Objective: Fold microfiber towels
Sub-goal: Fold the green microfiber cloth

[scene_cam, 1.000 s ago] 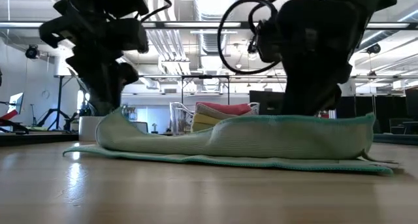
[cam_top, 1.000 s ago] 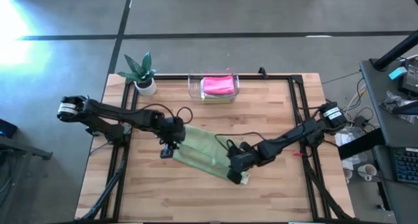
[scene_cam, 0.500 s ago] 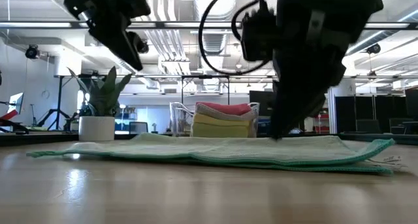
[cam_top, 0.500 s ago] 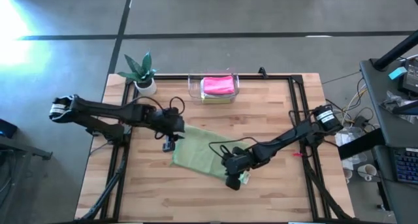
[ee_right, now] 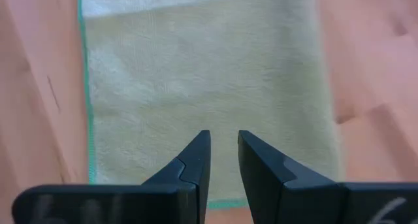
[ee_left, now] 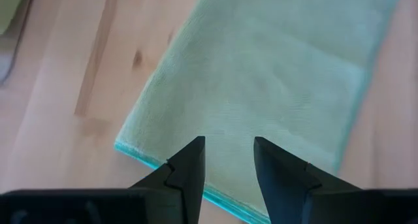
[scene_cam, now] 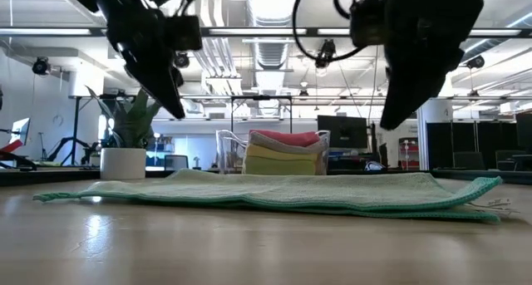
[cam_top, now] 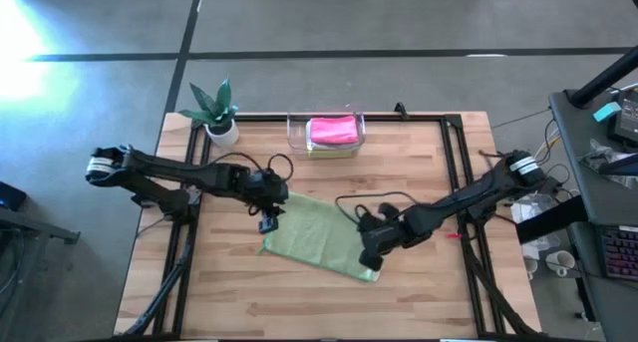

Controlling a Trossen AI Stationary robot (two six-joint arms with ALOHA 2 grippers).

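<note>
Item 1, sage green towel (cam_top: 321,236): lies folded and flat on the wooden table (cam_top: 419,172), near its middle, set at a slant to the table's edges; teal stitched hem visible along its sides; nothing grips it.

Item 2, left gripper (cam_top: 267,221): hangs above the towel's corner on the left side, clear of the cloth; fingers (ee_left: 186,175) parted with a gap between them, holding nothing.

Item 3, right gripper (cam_top: 369,254): hangs above the towel's end on the right side, raised off the cloth in the low view; fingers (ee_right: 196,160) apart by a narrow gap, empty.

Item 4, clear plastic bin (cam_top: 295,133): at the table's far edge, well apart from the folded towel; holds a stack of folded cloths, hot pink towel (cam_top: 333,130) on top, yellow towel (scene_cam: 283,160) beneath it in the low view.

Item 5, potted plant (cam_top: 216,111): at the far left corner of the table, in a white pot, beside the bin.
</note>
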